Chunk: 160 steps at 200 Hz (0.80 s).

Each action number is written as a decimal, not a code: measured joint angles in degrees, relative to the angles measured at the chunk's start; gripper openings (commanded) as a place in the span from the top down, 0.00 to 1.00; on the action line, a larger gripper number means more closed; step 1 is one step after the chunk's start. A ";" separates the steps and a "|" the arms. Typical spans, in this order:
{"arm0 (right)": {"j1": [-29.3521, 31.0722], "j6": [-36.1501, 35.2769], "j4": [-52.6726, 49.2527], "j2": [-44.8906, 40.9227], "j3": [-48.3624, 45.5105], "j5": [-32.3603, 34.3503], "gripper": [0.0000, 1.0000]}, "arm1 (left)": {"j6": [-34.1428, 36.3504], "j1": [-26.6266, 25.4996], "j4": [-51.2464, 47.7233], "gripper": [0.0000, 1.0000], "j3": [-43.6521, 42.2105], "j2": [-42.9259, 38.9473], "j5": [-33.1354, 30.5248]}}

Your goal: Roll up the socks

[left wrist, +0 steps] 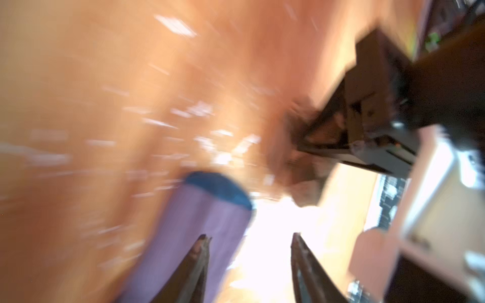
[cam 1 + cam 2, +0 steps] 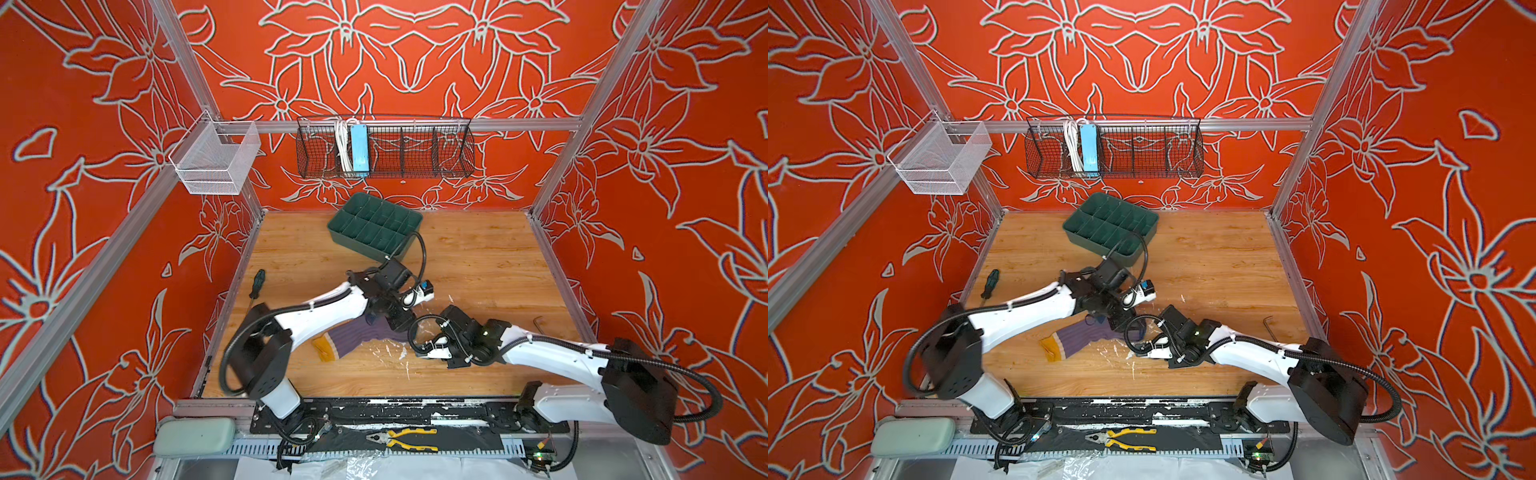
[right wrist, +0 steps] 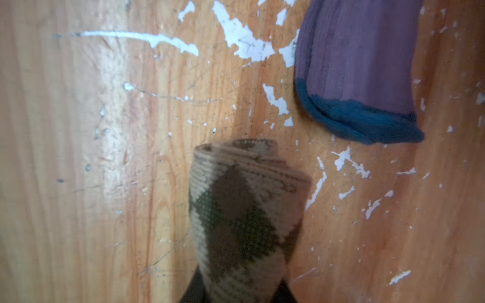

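Note:
One of the socks, ribbed purple point(image 2: 353, 336) point(image 2: 1084, 334) with a mustard toe, lies flat on the wooden table; its teal cuff point(image 3: 362, 120) points toward my right gripper. My left gripper point(image 1: 249, 241) point(image 2: 401, 322) hovers over the cuff end of the purple sock point(image 1: 210, 217), open, with one finger over the fabric and nothing between the jaws. The left wrist view is motion-blurred. The other sock, beige with brown argyle diamonds point(image 3: 241, 210), is a tight roll held by my right gripper point(image 3: 238, 288) point(image 2: 417, 349) just beside the cuff. The beige sock is hidden in both top views.
A green divided tray point(image 2: 374, 228) stands at the back centre of the table. A screwdriver point(image 2: 257, 282) lies at the left edge and a hex key point(image 2: 538, 322) at the right. Wire baskets point(image 2: 386, 149) hang on the back wall. Pliers point(image 2: 411, 438) lie in front of the table.

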 measured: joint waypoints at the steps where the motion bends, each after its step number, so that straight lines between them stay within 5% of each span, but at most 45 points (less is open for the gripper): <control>1: 0.00 0.02 -0.11 0.00 0.02 -0.04 1.00 | 0.07 0.11 0.31 0.50 -0.39 -0.83 -0.42; 51: -2.27 2.73 -8.15 5.66 5.99 -9.40 1.00 | 7.30 0.50 9.25 0.46 -15.41 -26.08 -11.89; 91: -6.86 4.09 -14.14 14.19 12.41 -17.90 1.00 | 16.85 -0.35 9.03 0.45 -20.63 -41.07 -10.71; 121: -8.96 4.50 -16.24 17.33 14.67 -21.33 1.00 | 26.14 -7.85 7.23 0.44 -21.99 -42.03 -10.97; 160: -9.75 5.14 -18.08 19.93 16.74 -22.75 1.00 | 31.41 -19.39 12.68 0.45 -25.35 -28.15 -14.62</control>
